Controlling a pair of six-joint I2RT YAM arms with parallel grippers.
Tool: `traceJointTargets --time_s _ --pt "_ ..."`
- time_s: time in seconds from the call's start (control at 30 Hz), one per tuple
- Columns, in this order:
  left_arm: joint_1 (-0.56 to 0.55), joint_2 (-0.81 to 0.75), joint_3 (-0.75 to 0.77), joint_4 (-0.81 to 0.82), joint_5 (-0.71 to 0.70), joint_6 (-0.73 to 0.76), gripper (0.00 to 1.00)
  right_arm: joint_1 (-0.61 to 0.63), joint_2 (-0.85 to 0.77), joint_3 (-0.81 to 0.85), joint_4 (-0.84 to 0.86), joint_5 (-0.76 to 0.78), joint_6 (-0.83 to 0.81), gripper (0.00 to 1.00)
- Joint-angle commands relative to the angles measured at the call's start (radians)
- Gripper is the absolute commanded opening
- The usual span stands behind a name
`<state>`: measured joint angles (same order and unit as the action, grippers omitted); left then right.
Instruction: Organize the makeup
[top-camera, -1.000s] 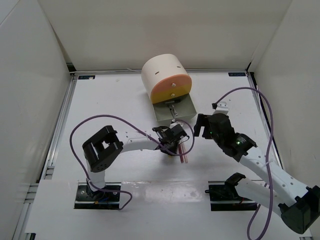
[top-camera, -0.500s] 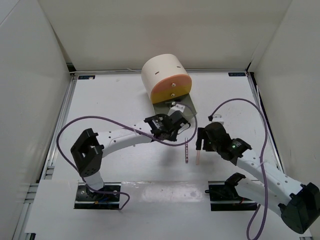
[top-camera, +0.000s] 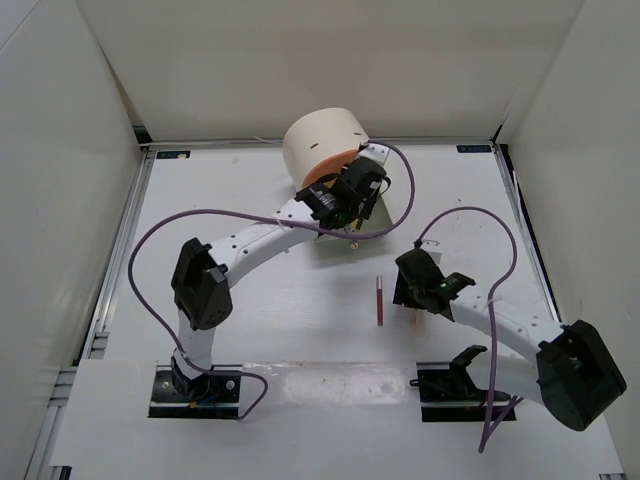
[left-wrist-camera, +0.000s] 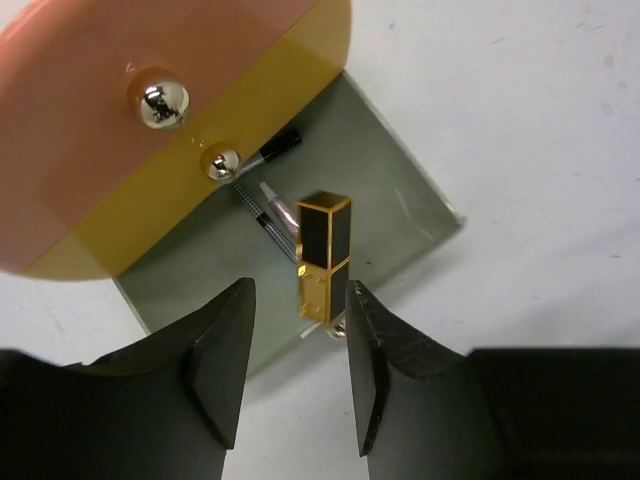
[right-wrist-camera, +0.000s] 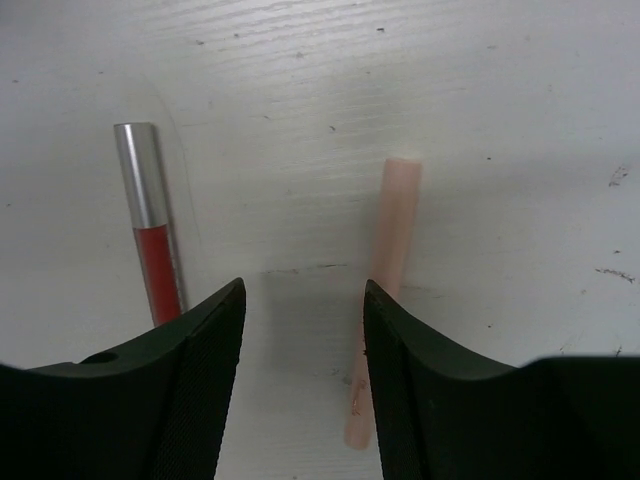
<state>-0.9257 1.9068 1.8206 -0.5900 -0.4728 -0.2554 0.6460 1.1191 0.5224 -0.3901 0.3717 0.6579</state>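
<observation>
A black and gold lipstick (left-wrist-camera: 323, 255) lies in the open grey-green drawer (left-wrist-camera: 190, 270) with a thin black pencil (left-wrist-camera: 268, 155) and a clear pink stick. My left gripper (left-wrist-camera: 298, 370) is open and empty, just above the drawer's front edge; it also shows in the top view (top-camera: 360, 205). A red tube with a silver cap (right-wrist-camera: 152, 220) and a pink pencil (right-wrist-camera: 388, 270) lie on the table. My right gripper (right-wrist-camera: 300, 340) is open and empty, low over the gap between them. In the top view the red tube (top-camera: 380, 300) lies left of my right gripper (top-camera: 402, 298).
The cream cylindrical box (top-camera: 322, 140) stands at the back centre, its orange drawer front (left-wrist-camera: 150, 60) and yellow drawer front (left-wrist-camera: 250, 130) shut, with silver knobs. White walls enclose the table on three sides. Purple cables loop over both arms.
My left arm has swung from the table's middle back to the open drawer. My right gripper has moved forward and down over the red tube and pink pencil, which now lie apart.
</observation>
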Motion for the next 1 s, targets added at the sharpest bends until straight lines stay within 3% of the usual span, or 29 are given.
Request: traceJointTargets --time_s 0.0,0.03,0.17,0.3,0.43,0.53,0.57,0.67,0.7,0.73,0.97 --pt "0.034 0.053 0.052 -0.030 0.031 0.054 0.52 -0.026 -0.008 -0.027 0.027 0.030 0.054 0.54" --pt "0.042 0.069 0.060 -0.042 0.033 0.054 0.53 -0.038 -0.011 -0.035 0.028 0.027 0.054 0.54" --pt "0.056 0.092 0.063 -0.073 0.031 0.041 0.81 -0.057 -0.027 -0.055 0.034 0.015 0.060 0.53" --pt "0.056 0.063 0.057 -0.079 0.036 0.016 0.98 -0.057 -0.042 -0.048 0.004 0.027 0.060 0.52" --pt "0.050 -0.041 0.020 -0.042 0.049 0.013 0.98 -0.055 -0.085 -0.025 -0.024 0.058 0.042 0.53" --pt "0.030 -0.124 -0.032 -0.024 0.060 0.015 0.98 -0.072 -0.119 0.033 -0.168 0.146 0.051 0.57" --pt "0.028 -0.146 -0.044 -0.015 0.074 0.016 0.98 -0.084 -0.125 0.054 -0.209 0.217 0.072 0.65" --pt "0.022 -0.244 -0.136 0.028 0.141 0.015 0.98 -0.137 -0.125 0.114 -0.285 0.272 0.138 0.76" --pt "0.022 -0.268 -0.162 0.041 0.155 0.013 0.98 -0.191 -0.107 0.110 -0.303 0.269 0.179 0.92" --pt "0.022 -0.311 -0.217 0.062 0.166 0.010 0.98 -0.222 -0.094 0.099 -0.306 0.260 0.186 0.99" --pt "0.030 -0.422 -0.360 0.062 0.140 0.013 0.98 -0.486 -0.015 0.032 -0.199 0.077 0.152 0.99"
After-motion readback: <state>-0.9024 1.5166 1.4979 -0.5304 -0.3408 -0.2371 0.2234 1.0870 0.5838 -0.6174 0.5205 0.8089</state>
